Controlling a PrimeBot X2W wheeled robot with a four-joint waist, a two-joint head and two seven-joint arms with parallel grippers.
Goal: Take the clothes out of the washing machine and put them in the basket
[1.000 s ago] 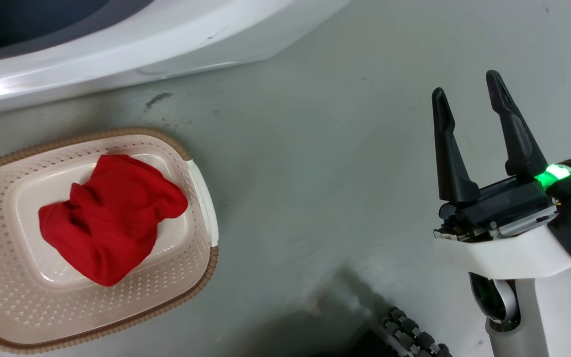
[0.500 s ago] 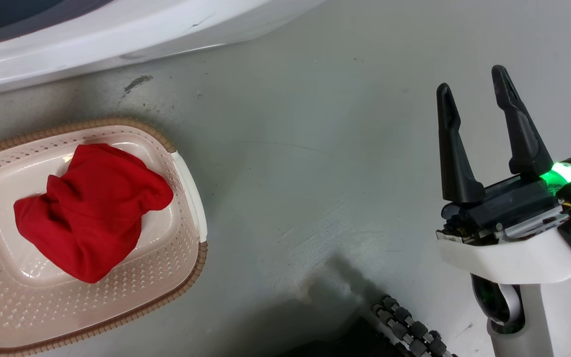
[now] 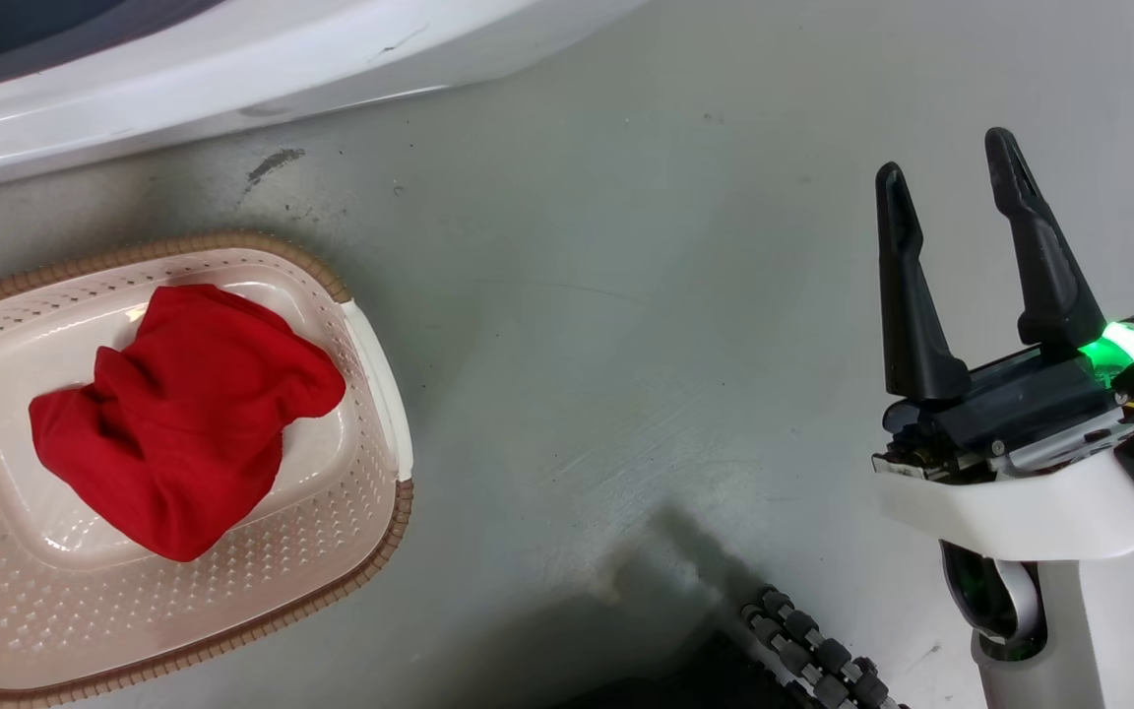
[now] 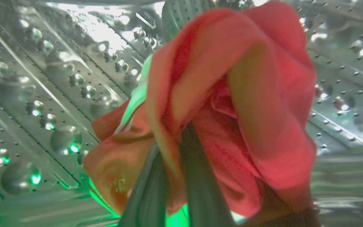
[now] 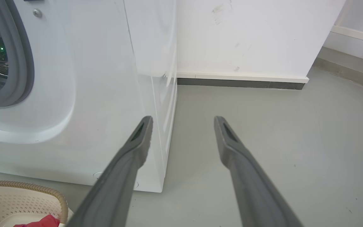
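"Two dark fingers of the left gripper [image 4: 175,142] come first, right up close. What are they doing?"
"They are pinched together on a red shirt [image 4: 238,94]. The shirt bunches up over the tips and spills past both sides of them."
"And behind it?"
"The shiny drum [image 4: 43,78] of the washing machine [image 3: 232,69]. So the shirt is inside the machine, and maybe off the drum wall, though the picture is too blurry to be sure."
"Where must the shirt go?"
"Out through the round hole, then down. The basket [image 3: 232,241] sits on the floor [image 3: 577,345] just in front of the machine, on the robot's left side. A second red shirt [image 3: 183,414] lies in it."
"Which arm is nearer?"
"The left one. The right gripper [image 3: 949,158] is well away over the floor, fingers spread apart, holding nothing."
"So what is the tricky bit?"
"The arm should pull straight back first, so the loose cloth does not catch on the grey ring [image 5: 28,63]."
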